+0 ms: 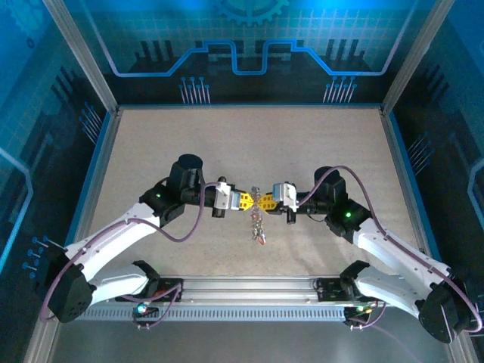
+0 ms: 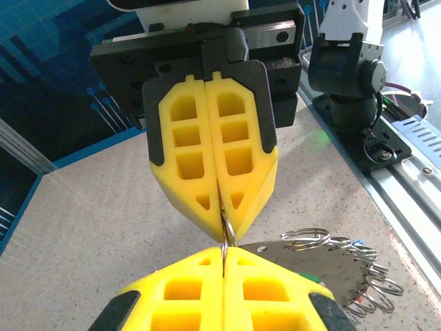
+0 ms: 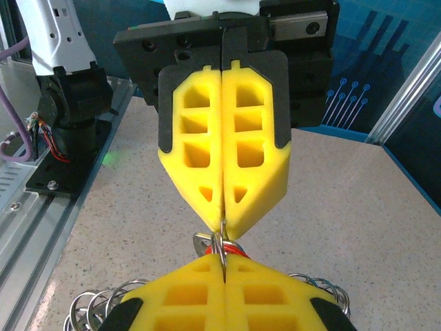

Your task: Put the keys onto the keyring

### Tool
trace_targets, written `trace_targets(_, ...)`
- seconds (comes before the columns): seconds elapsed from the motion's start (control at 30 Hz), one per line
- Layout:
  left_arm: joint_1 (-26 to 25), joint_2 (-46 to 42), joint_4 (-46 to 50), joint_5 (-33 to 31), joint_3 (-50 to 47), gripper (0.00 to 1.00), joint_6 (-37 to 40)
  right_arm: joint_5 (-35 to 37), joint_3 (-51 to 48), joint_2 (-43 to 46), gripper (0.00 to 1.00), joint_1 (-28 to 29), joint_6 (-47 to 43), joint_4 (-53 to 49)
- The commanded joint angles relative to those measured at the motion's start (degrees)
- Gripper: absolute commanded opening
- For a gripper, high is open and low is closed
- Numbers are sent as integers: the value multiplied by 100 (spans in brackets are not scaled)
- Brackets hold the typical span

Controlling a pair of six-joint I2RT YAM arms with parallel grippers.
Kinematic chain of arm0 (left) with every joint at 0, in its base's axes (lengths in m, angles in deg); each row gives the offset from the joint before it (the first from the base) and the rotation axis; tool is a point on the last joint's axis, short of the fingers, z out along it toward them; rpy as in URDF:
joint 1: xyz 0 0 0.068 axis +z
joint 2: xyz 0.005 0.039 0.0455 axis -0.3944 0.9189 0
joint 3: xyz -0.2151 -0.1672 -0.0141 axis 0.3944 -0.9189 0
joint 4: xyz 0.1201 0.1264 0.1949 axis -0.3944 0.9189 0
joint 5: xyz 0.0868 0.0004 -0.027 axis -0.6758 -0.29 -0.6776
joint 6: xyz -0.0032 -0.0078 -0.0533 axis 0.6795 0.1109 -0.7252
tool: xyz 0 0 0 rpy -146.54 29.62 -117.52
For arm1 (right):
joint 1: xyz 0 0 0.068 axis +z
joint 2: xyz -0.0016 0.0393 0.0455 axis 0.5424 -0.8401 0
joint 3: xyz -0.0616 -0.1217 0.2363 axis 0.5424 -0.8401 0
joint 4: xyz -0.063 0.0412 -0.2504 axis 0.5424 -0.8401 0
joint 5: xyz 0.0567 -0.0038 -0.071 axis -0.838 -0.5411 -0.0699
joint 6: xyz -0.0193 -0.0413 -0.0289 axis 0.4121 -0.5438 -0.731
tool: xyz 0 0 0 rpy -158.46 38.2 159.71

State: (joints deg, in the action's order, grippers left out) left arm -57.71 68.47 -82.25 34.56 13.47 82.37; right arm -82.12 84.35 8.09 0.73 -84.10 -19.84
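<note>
The table (image 1: 242,144) had a flat top, beige and finely speckled, and was wider than deep from above. A pale metal frame edged it at 9 and 3 o'clock, with a blue strip outside that frame and along 12. Along 6 o'clock lay a ribbed silver rail (image 1: 249,291), running side to side at the near edge. On that rail sat two dark arm bases, one at 7 o'clock (image 1: 155,286) and one at 5 o'clock (image 1: 342,287). Just toward 6 from the centre, the keyring (image 1: 259,218) and its keys (image 1: 259,236) hung low over the top; whether their lowest end rested on it could not be told.
</note>
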Motion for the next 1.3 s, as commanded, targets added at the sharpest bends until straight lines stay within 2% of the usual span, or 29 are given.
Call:
trace_targets(0.0,-83,-126,6,39,97,0,208,173,180,34,0,-119,250,291)
trace_targets(0.37,-116,-239,-392,-108,-165,0,235,244,83,22,0,-299,652,502)
trace_targets(0.77,-329,-5,441,-294,106,0,841,-20,73,5,0,-442,936,680)
trace_targets(1.27,-600,-29,353,-807,-51,0,1328,-65,16,-131,0,-693,1459,944)
